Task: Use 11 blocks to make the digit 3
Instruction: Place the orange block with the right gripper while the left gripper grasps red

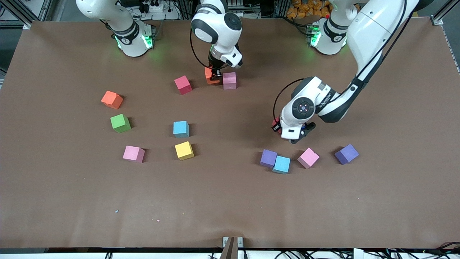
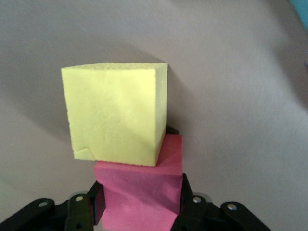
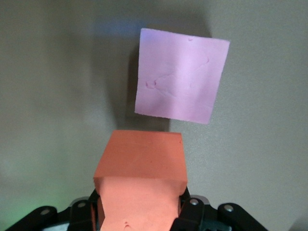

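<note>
Near the bases: right gripper (image 1: 215, 76) jaws clamp orange block (image 3: 142, 180) | left gripper (image 1: 278, 126) jaws seemingly hold red block (image 2: 142, 197)

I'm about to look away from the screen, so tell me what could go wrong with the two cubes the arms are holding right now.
The right gripper holds an orange cube close beside a pink cube on the table; setting it down may nudge the pink one.

The left gripper grips a red cube right beside a yellow cube; it could bump that cube out of line.

The loose cubes touching, purple and light blue, may be awkward to grasp singly.
</note>
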`<action>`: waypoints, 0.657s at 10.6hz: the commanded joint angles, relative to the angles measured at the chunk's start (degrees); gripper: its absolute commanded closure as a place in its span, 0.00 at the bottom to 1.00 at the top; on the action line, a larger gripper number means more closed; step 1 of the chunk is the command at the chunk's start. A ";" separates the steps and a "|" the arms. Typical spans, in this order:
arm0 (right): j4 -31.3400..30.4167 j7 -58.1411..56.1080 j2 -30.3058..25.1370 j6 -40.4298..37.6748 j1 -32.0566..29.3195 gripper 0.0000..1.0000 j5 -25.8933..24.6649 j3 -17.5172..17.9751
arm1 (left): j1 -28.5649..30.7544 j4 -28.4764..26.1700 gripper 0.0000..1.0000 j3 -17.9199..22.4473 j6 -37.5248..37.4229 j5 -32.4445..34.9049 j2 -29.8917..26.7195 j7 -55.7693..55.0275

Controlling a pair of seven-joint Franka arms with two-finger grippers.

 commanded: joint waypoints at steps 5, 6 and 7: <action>0.53 1.50 3.57 4.00 0.30 0.69 -1.66 -0.66 | 1.79 -3.38 1.00 -1.89 0.42 -9.84 -8.66 -21.22; 0.79 2.12 3.92 4.00 0.30 0.69 -1.66 -0.66 | 1.88 -5.13 1.00 -2.60 2.78 -9.93 -8.75 -25.96; 1.41 2.21 4.62 4.00 0.30 0.69 -1.66 -0.66 | 1.79 -8.46 1.00 -2.69 7.85 -9.93 -9.45 -29.84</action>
